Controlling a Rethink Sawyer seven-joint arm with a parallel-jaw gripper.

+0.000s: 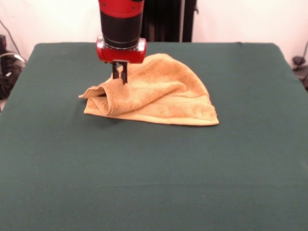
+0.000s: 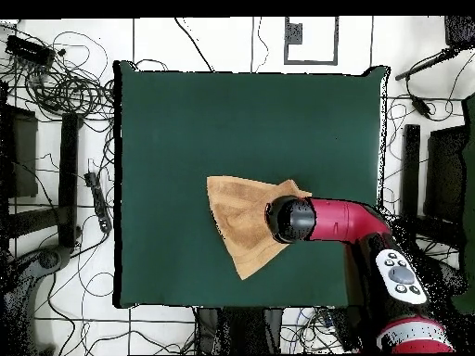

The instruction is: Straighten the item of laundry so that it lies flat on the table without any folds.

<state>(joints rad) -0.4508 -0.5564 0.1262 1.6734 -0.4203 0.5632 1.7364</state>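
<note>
The yellow-orange towel [image 1: 163, 98] lies crumpled on the dark green table [image 1: 144, 183], a little left of centre and toward the far side. Its left part is folded over into a raised roll, and its near hem lies flat. My gripper [image 1: 121, 76] comes straight down from the red and black arm, and its black fingers stand close together on the top of that raised fold at the towel's far left. In the overhead view the towel [image 2: 239, 218] shows as a triangle on the table [image 2: 232, 120], and the arm's wrist [image 2: 292, 219] covers its right corner and hides the fingers.
Cables and stands [image 2: 65, 83] lie on the floor around the table. A dark post [image 1: 168, 19] stands behind the far edge. The arm's body [image 2: 399, 278] reaches in over the table's edge in the overhead view.
</note>
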